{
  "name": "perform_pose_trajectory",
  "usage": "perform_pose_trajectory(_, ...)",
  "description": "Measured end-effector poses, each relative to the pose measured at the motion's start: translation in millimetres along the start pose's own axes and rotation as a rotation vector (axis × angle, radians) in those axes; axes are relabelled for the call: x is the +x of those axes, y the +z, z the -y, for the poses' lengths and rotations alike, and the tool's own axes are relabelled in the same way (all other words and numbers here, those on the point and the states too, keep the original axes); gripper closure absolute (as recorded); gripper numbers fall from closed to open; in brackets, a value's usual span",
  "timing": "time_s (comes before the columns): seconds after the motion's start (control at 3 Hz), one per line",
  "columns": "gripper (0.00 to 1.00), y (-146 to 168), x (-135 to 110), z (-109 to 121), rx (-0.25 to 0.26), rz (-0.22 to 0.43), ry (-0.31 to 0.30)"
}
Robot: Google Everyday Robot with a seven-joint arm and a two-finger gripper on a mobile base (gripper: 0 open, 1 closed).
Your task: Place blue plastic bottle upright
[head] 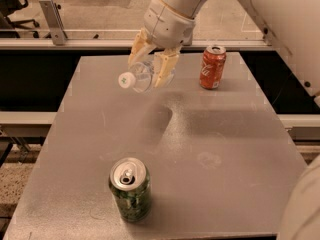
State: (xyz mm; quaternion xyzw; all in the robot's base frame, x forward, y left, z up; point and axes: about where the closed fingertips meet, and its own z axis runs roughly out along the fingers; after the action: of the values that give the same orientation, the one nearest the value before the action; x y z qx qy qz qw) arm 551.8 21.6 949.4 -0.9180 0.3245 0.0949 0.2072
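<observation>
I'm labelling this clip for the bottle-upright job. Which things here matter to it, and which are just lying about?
In the job: blue plastic bottle, held tilted above the table; gripper, fingers closed around it.
Lying about: red soda can and green soda can, standing on the table.

Gripper (145, 70) hung over the far part of the table (225, 149), fingers clamped on the blue plastic bottle (136, 78), bottle off the surface, tilted, white cap pointing left, red can (212, 66) to its right, green can (130, 189) up front.

The pincer (148, 72), above the table (225, 134), half hides the blue plastic bottle (136, 79).
</observation>
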Motion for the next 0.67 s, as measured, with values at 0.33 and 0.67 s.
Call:
perform_pose_trajectory(0.33,1.00,-12.9,-4.2,9.8,0.085,0.117,0.203)
perform_pose_trajectory(0.67,1.00,-21.7,-10.0,12.4,0.165,0.232,0.402)
